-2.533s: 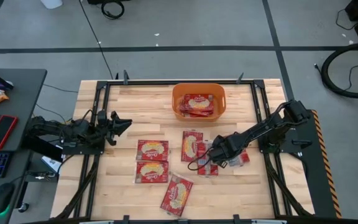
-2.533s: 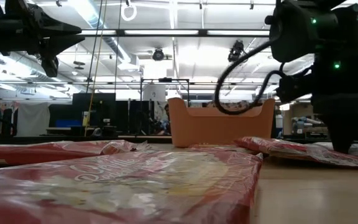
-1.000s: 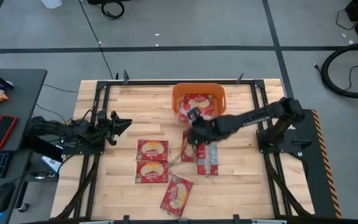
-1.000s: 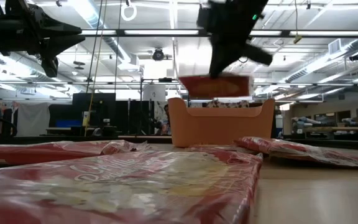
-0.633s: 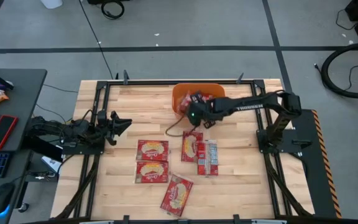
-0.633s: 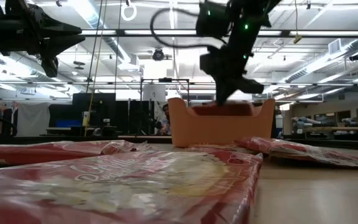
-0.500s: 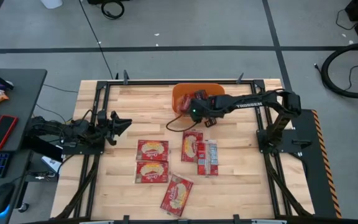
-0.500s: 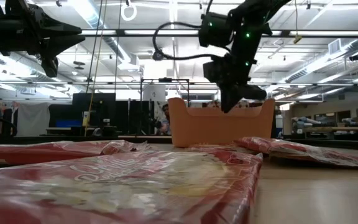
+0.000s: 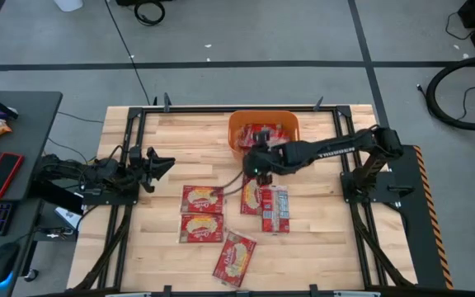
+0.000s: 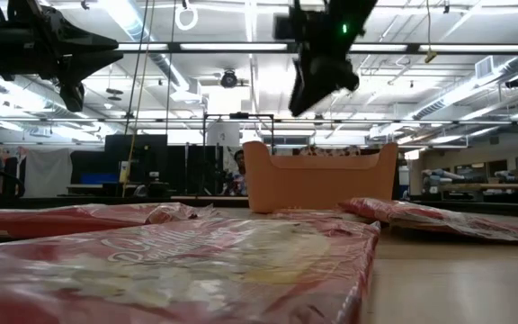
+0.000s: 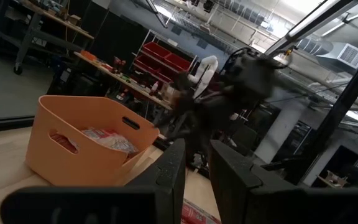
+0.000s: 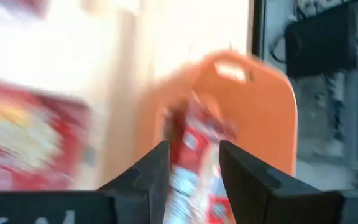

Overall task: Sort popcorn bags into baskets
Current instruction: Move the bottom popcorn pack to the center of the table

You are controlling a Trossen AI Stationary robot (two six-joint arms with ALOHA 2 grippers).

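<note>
Popcorn bags [image 9: 202, 200] below the right tool [image 9: 256, 164], some in the basket [image 9: 263, 120] beside it: likely light, crinkly, slippery; pinch an edge. Fingers parted, empty.

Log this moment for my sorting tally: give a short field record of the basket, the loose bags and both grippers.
basket: orange tub at the table's far middle, popcorn bags inside
loose bags: five on the table, in front of the tub
right gripper: over the table just in front of the tub, fingers apart, nothing between them
left gripper: at the table's left edge, away from the bags, empty
</note>
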